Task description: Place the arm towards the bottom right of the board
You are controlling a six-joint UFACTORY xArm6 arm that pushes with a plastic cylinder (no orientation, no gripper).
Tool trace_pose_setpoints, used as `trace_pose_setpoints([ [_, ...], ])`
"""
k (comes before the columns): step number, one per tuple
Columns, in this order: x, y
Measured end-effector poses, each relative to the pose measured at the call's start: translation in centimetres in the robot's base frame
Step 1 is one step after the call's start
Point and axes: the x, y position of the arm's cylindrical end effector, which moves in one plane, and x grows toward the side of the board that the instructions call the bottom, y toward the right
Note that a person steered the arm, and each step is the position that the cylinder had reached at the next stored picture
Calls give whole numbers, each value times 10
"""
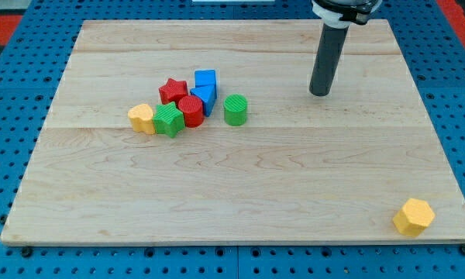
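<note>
My tip rests on the wooden board in the upper right part, well to the right of a cluster of blocks. The cluster holds a red star, a blue cube, a blue block below it, a red cylinder, a green star-like block, a yellow heart-like block and a green cylinder. A yellow hexagonal block sits alone near the board's bottom right corner, far below my tip.
The board lies on a blue perforated table that shows around all its edges. The rod's white mount is at the view's top.
</note>
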Motion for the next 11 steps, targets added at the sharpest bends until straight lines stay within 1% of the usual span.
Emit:
trace_pose_setpoints([
  [2,22,27],
  [4,31,31],
  [5,74,18],
  [6,136,24],
  [7,147,85],
  [8,160,175],
  [9,191,173],
  [10,218,150],
  [11,245,143],
])
